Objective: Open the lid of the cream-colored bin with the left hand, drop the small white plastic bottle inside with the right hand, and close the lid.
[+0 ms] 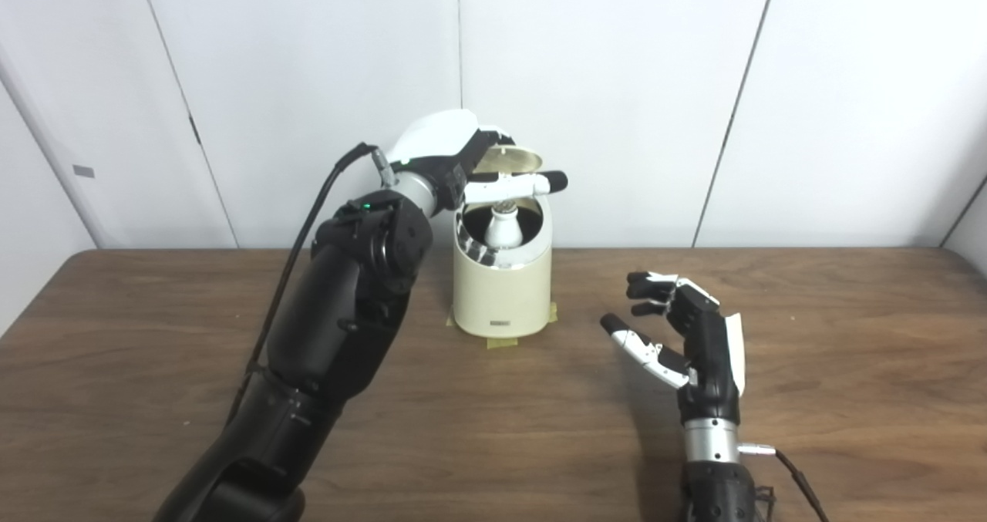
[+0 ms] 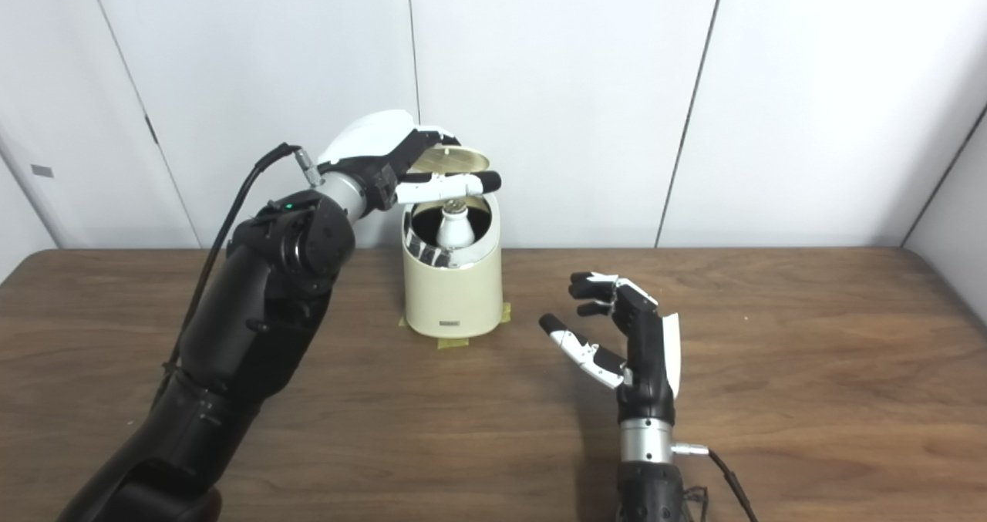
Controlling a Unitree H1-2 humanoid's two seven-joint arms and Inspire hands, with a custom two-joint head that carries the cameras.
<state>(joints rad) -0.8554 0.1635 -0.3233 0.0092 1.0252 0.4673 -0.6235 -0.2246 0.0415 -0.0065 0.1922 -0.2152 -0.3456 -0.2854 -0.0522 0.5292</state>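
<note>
The cream-colored bin point(image 1: 501, 291) stands at the back middle of the table with its lid point(image 1: 515, 161) tipped up and back. My left hand point(image 1: 463, 159) holds the lid, fingers over its top and thumb stretched across under it above the opening. The small white plastic bottle point(image 1: 503, 229) sits upright inside the bin, its cap end showing through the opening. My right hand point(image 1: 686, 337) hovers low over the table to the right of the bin, partly open, palm facing left, holding nothing.
Yellow tape pieces point(image 1: 501, 345) mark the bin's base on the brown wooden table point(image 1: 493, 445). A white panelled wall point(image 1: 617, 82) rises close behind the bin. A cable point(image 1: 802, 483) trails from the right wrist.
</note>
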